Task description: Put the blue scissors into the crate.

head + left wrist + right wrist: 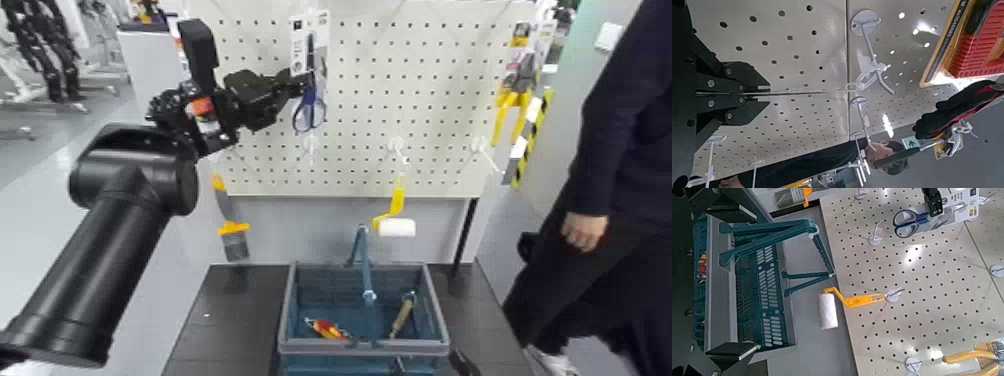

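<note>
Blue scissors (310, 108) — clear of pegboard edges (400, 196)

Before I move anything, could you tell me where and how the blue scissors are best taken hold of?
Probably by the upright card behind the blue scissors, above the finger loops, coming from the robot's left: it is thin edge-on, so jaws can close across it. The left gripper is shut there now; the right gripper waits by the crate.

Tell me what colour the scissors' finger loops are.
Blue; the finger loops show best in the right wrist view.
</note>
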`<state>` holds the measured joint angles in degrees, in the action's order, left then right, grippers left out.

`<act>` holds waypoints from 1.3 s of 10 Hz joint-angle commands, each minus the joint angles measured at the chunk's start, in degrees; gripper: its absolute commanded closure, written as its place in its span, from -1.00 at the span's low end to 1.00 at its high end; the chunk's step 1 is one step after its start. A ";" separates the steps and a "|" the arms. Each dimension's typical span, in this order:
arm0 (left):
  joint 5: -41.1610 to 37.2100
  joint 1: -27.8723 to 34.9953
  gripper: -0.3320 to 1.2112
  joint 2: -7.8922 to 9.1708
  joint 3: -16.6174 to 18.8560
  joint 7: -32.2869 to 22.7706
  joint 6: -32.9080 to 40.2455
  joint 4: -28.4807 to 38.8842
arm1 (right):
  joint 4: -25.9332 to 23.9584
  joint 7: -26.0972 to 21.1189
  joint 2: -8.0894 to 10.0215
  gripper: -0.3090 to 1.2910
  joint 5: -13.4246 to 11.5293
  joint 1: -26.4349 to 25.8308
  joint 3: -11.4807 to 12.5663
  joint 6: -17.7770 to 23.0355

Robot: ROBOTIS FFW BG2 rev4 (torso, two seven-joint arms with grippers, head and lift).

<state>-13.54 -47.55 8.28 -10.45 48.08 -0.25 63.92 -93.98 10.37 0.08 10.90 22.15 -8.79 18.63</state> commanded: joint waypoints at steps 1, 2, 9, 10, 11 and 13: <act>0.00 0.18 0.95 0.07 0.08 -0.09 0.08 0.59 | -0.07 0.01 0.01 -0.43 0.00 0.00 0.00 0.00; 0.00 0.44 0.96 0.07 -0.27 -0.26 0.08 1.73 | -0.07 0.01 0.01 -0.43 0.00 0.00 0.09 0.00; -2.11 5.54 0.96 -0.46 -0.62 -0.26 -4.05 17.64 | 0.02 -0.08 -0.08 -0.43 0.00 0.18 0.35 0.00; -2.55 6.06 0.96 -0.64 -0.71 -0.26 -4.40 18.26 | 0.02 -0.08 0.10 -0.43 0.00 0.18 0.35 0.00; -3.08 7.03 0.96 -0.73 -0.88 -0.26 -4.84 19.49 | 0.02 -0.17 0.10 -0.43 0.00 0.09 0.26 0.00; -4.22 9.49 0.96 -0.90 -0.53 -0.26 -6.60 22.47 | 0.02 -0.17 0.01 -0.43 0.00 0.18 0.26 -0.18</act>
<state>-17.41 -38.65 7.41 -11.00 47.81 -6.44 85.64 -93.95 10.19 0.16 10.90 22.32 -8.54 18.53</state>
